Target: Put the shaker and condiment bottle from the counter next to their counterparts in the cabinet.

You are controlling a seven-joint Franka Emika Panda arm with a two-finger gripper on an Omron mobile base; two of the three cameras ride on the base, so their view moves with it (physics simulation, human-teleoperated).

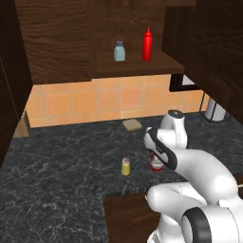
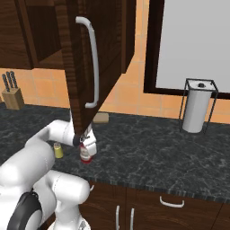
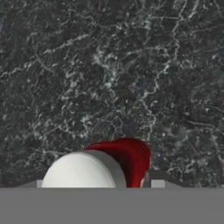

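The condiment bottle (image 1: 155, 165), squat and red with a white cap, stands on the dark marbled counter (image 1: 61, 156). My gripper (image 2: 86, 151) reaches down over it, with a finger against each side of the bottle (image 2: 85, 156). In the hand view the white cap and red body (image 3: 131, 157) sit between the fingertips (image 3: 158, 181). The yellow shaker (image 1: 126, 166) stands just left of the bottle (image 2: 58, 150). Up on the cabinet shelf (image 1: 137, 66) stand the counterparts: a pale grey-blue shaker (image 1: 119, 51) and a tall red squeeze bottle (image 1: 147, 44).
An open cabinet door (image 2: 90, 58) with a white handle hangs right above my hand. A paper towel holder (image 2: 197, 108) stands at the right, a knife block (image 2: 12, 96) at the far left, and a tan block (image 1: 132, 125) near the tiled wall.
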